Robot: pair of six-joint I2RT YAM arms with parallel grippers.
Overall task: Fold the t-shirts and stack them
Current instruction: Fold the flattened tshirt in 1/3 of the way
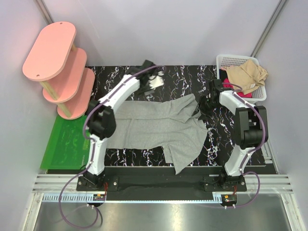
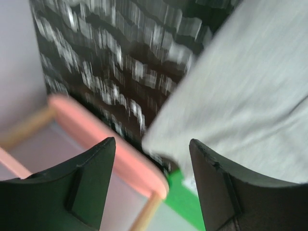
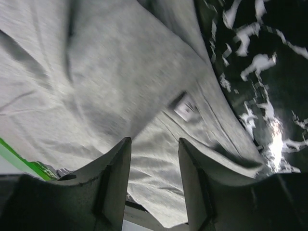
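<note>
A: How far along am I?

B: Barely begun. Your grey t-shirt (image 1: 159, 127) lies on the table (image 1: 231, 144) between the two arms, roughly spread but rumpled. One corner trails toward the near edge, and the far side is already folded in over the middle.

A: And the pincers?

B: Both spread, with nothing in them. Your left gripper (image 2: 152, 142) hangs by the shirt's far edge, looking back toward the pink shelf (image 1: 57, 62). Your right gripper (image 3: 154, 140) hovers over the cloth on its right side, close to the sewn label (image 3: 185, 107).

A: The other shirts?

B: A tan shirt (image 1: 248, 74) drapes over the white basket (image 1: 240, 60) at the far right, with something red under it — I can't tell what. No stack shows anywhere. By my reckoning you have every fold but the first on the grey one ahead of you, then the basket's shirts, then the stacking.
</note>
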